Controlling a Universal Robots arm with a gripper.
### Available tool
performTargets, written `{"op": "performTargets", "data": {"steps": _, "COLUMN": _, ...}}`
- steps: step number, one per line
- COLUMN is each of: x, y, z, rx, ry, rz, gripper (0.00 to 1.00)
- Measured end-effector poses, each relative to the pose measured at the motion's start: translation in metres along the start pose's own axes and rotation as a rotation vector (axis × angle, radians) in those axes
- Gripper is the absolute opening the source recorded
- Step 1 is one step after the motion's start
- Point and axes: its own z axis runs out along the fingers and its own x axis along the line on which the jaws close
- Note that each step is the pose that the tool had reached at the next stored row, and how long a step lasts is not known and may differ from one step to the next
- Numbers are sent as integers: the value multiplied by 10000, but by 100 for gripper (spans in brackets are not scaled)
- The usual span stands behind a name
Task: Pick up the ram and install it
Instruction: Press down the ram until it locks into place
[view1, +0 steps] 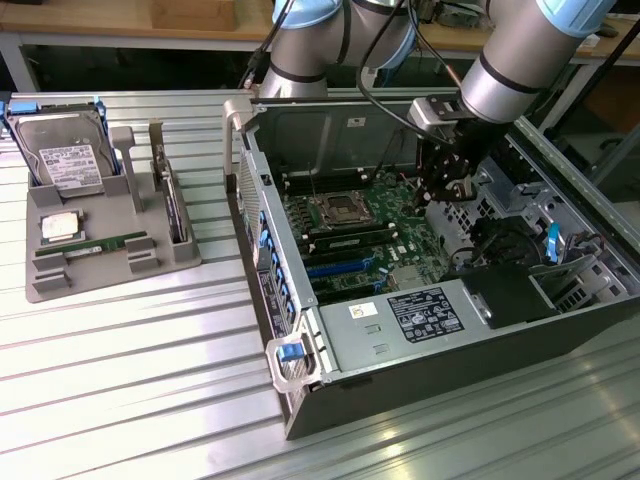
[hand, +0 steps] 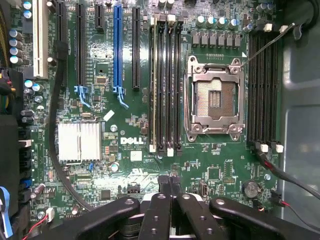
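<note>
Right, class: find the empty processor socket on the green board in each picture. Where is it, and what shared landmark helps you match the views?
Exterior view: the processor socket sits mid-board inside the open computer case, next to black memory slots.
Wrist view: the processor socket lies between two banks of black memory slots.
Shared landmark: the blue slot beyond the memory slots.

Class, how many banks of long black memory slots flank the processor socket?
2. One bank lies between the processor socket and the blue expansion slot; the other bank lies on the socket's far side, by the case wall. None looks hidden.
</note>
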Motion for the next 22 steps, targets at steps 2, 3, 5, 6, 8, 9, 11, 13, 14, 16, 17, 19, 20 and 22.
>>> {"op": "performTargets", "data": {"steps": 2, "x": 0, "y": 0, "z": -1, "rx": 0, "ry": 1, "rz": 0, "gripper": 10}}
{"op": "performTargets", "data": {"steps": 3, "x": 0, "y": 0, "z": -1, "rx": 0, "ry": 1, "rz": 0, "gripper": 10}}
{"op": "performTargets", "data": {"steps": 5, "x": 0, "y": 0, "z": -1, "rx": 0, "ry": 1, "rz": 0, "gripper": 10}}
{"op": "performTargets", "data": {"steps": 6, "x": 0, "y": 0, "z": -1, "rx": 0, "ry": 1, "rz": 0, "gripper": 10}}
{"op": "performTargets", "data": {"steps": 8, "x": 0, "y": 0, "z": -1, "rx": 0, "ry": 1, "rz": 0, "gripper": 10}}
{"op": "performTargets", "data": {"steps": 9, "x": 0, "y": 0, "z": -1, "rx": 0, "ry": 1, "rz": 0, "gripper": 10}}
{"op": "performTargets", "data": {"steps": 11, "x": 0, "y": 0, "z": -1, "rx": 0, "ry": 1, "rz": 0, "gripper": 10}}
{"op": "performTargets", "data": {"steps": 13, "x": 0, "y": 0, "z": -1, "rx": 39, "ry": -10, "rz": 330, "gripper": 10}}
{"op": "performTargets", "data": {"steps": 14, "x": 0, "y": 0, "z": 0, "rx": 86, "ry": -26, "rz": 738, "gripper": 10}}
{"op": "performTargets", "data": {"steps": 16, "x": 0, "y": 0, "z": 0, "rx": 150, "ry": -45, "rz": 1274, "gripper": 10}}
{"op": "performTargets", "data": {"steps": 17, "x": 0, "y": 0, "z": 0, "rx": 185, "ry": -56, "rz": 1567, "gripper": 10}}
{"op": "performTargets", "data": {"steps": 19, "x": 1, "y": 0, "z": 0, "rx": 260, "ry": -78, "rz": 2203, "gripper": 10}}
{"op": "performTargets", "data": {"steps": 20, "x": 1, "y": 0, "z": 1, "rx": 298, "ry": -88, "rz": 2529, "gripper": 10}}
{"op": "performTargets", "data": {"steps": 22, "x": 1, "y": 0, "z": 4, "rx": 373, "ry": -112, "rz": 3164, "gripper": 10}}
